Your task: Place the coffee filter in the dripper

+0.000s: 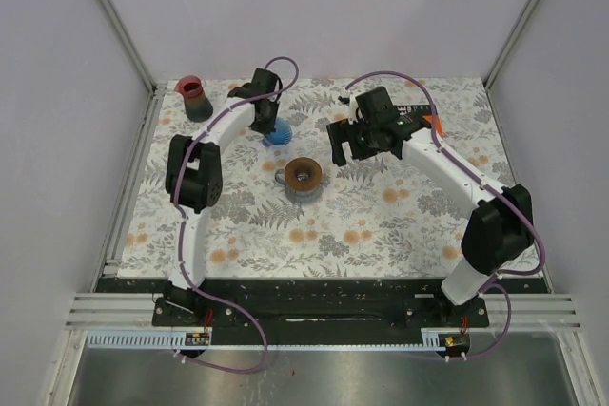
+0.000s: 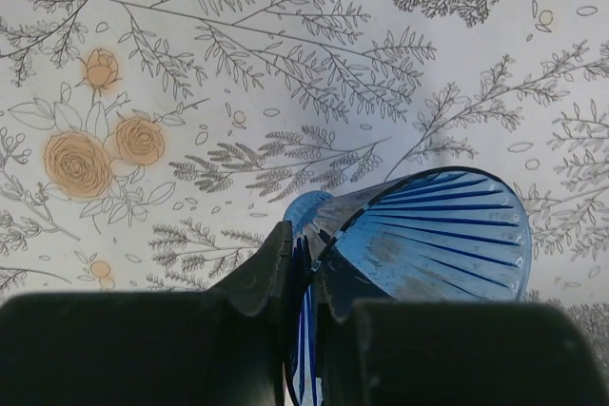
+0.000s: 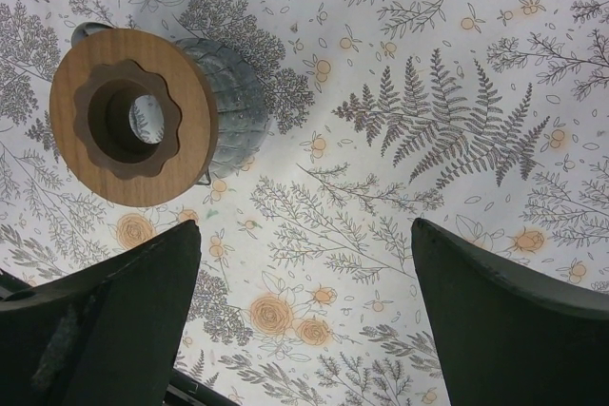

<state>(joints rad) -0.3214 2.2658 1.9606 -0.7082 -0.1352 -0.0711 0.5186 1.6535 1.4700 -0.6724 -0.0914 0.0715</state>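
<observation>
So far you have only the grasp. The blue fluted cone-shaped filter [image 2: 428,235] is pinched at its rim by the left fingers [image 2: 271,273] and sits tilted over the back of the floral tabletop [image 1: 381,225], near but apart from the glass dripper with the wooden collar [image 1: 303,176]. Carrying it across and seating it are left. Your right fingers [image 3: 124,301] hang spread wide, holding nothing.

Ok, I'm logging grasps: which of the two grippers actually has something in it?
The left gripper: it is shut on the wall of the blue coffee filter. The right gripper is open, showing only tablecloth inside.
</observation>
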